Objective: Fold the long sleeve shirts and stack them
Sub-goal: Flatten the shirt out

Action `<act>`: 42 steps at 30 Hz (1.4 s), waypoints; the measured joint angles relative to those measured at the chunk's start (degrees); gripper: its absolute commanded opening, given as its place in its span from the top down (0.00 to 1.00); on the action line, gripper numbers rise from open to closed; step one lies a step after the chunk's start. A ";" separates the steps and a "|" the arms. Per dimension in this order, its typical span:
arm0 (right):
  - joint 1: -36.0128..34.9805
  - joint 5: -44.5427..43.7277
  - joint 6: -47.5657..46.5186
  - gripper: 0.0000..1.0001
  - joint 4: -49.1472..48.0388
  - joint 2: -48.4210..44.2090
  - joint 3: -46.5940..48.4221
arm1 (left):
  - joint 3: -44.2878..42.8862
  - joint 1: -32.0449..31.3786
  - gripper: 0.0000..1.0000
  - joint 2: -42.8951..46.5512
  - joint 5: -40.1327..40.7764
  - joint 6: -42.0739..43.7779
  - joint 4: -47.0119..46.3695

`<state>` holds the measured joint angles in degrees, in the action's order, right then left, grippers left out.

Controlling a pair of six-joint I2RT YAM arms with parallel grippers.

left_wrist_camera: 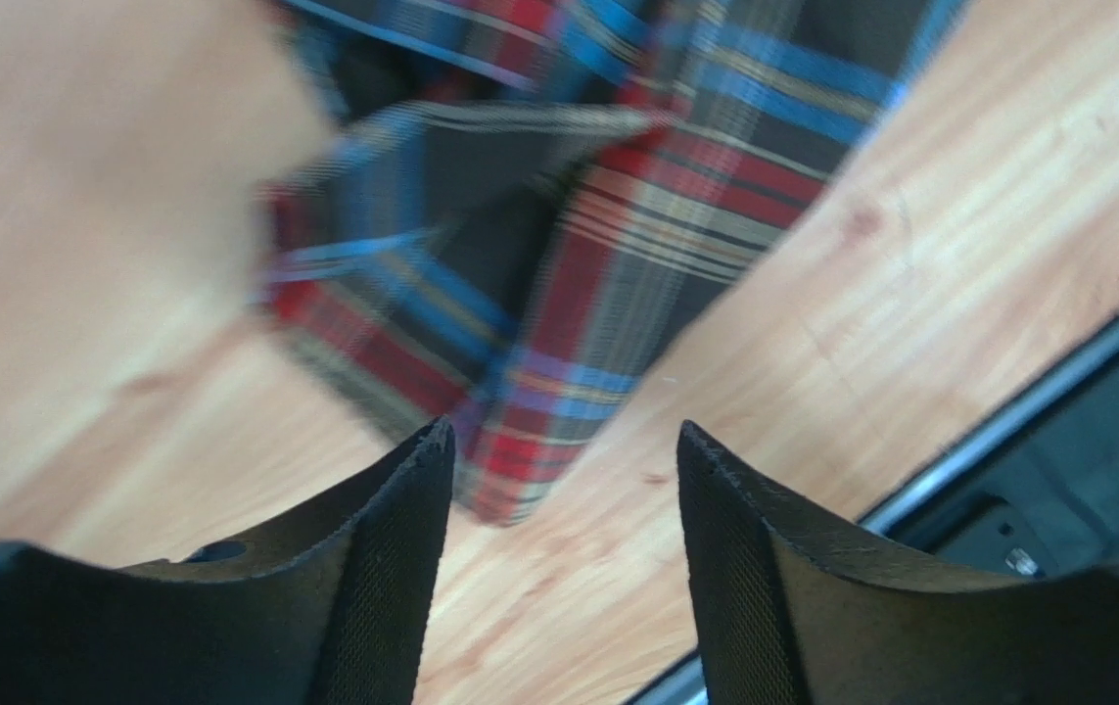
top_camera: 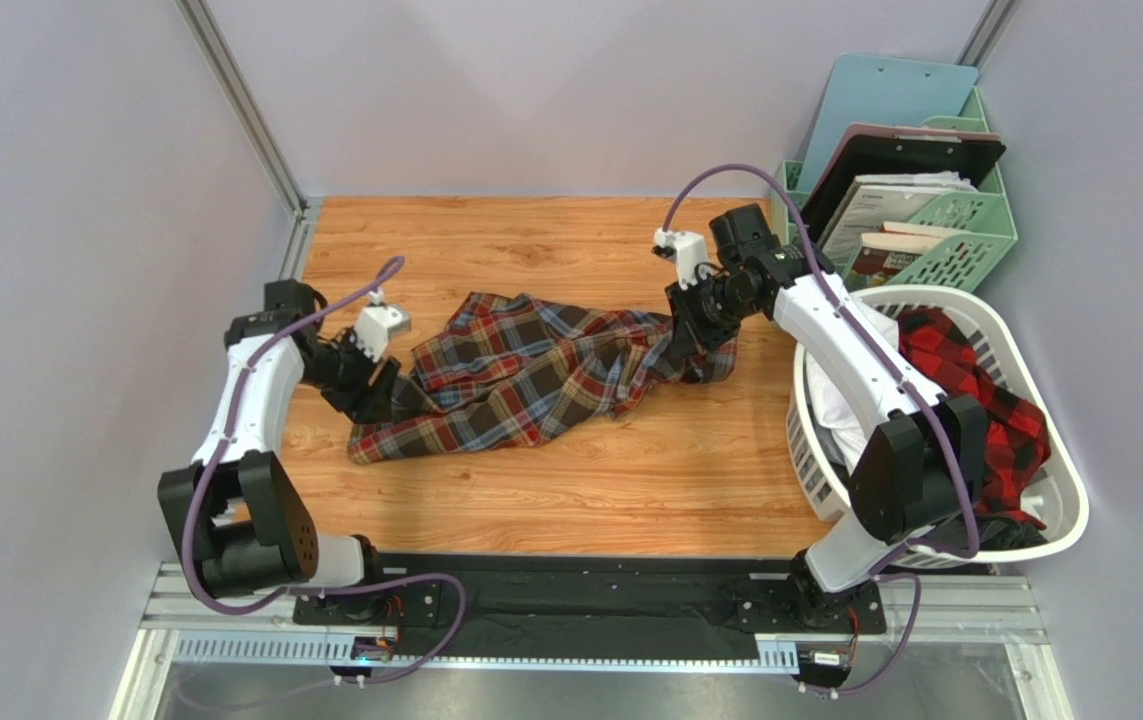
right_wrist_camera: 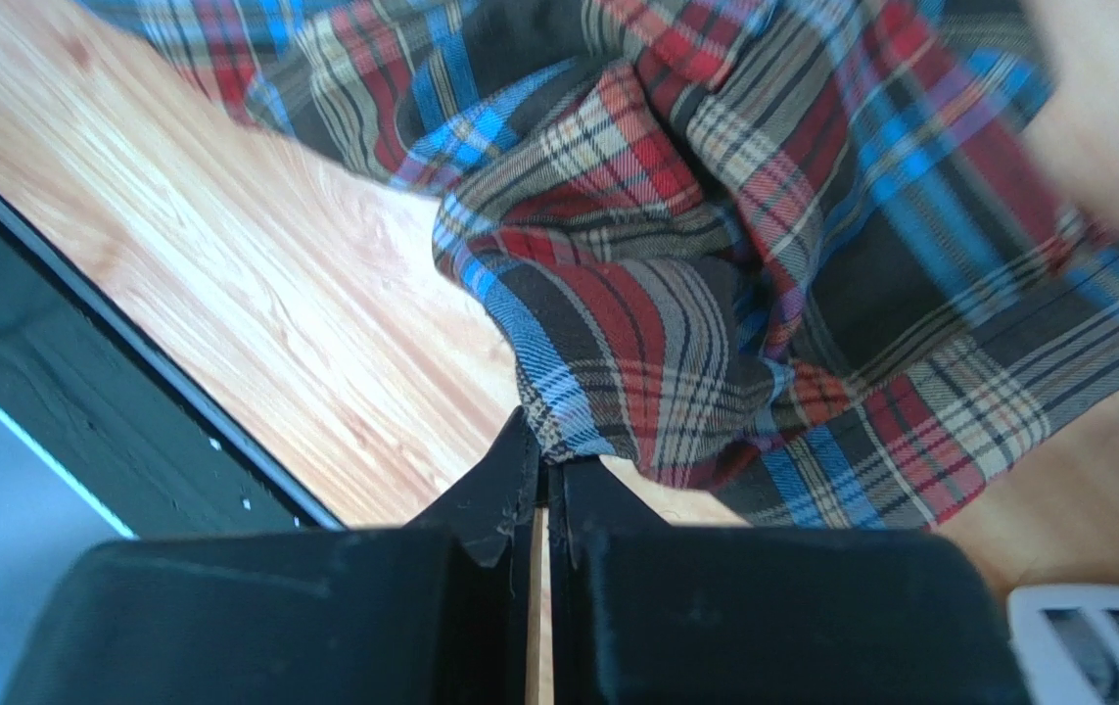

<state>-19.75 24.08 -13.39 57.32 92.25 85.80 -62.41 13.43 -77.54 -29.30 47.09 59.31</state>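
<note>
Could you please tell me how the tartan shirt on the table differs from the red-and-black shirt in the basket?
The tartan shirt is dark brown-olive with red and blue lines; the red-and-black shirt is a bold check. The tartan shirt lies spread on the table, the red-and-black shirt bunched in the basket. The right gripper pinches the tartan shirt; nothing grips the red-and-black shirt. Both are plaid and unfolded.

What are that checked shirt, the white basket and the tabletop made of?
Plaid shirt: soft woven cloth, probably flannel; matte, bunching in loose folds. Laundry basket: white moulded plastic by the look, smooth, with slotted walls. Table: wood-grain planks with a slight sheen; could be laminate rather than solid wood.
</note>
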 measured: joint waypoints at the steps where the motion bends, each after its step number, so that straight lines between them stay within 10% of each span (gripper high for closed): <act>1: 0.00 -0.13 -0.20 1.00 0.31 0.02 -1.22 | 2.08 -1.01 0.34 -0.39 0.42 0.24 -0.33; 22: 0.24 -11.85 -6.71 1.00 -0.83 1.49 -17.53 | 3.82 -13.33 0.34 -6.62 4.28 9.31 -13.00; 25: 0.79 -12.61 -6.69 1.00 -1.49 4.59 -17.18 | 4.61 -13.33 0.43 -8.46 4.92 12.96 -14.47; 32: 1.14 -13.09 -6.56 1.00 -2.54 10.80 -12.63 | 9.33 -13.33 1.00 -10.86 11.26 19.30 -16.87; 40: 1.46 -14.08 -6.14 1.00 -4.46 13.84 -8.24 | 1.22 -10.14 1.00 -10.86 11.04 16.96 -17.27; 42: 2.08 -14.05 -6.16 1.00 -4.48 13.84 -7.30 | -4.07 -7.37 0.84 -10.64 8.87 16.04 -16.70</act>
<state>-17.67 10.02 -19.55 52.84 106.08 78.50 -66.48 6.07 -88.18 -20.43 63.13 42.61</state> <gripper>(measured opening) 0.005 0.003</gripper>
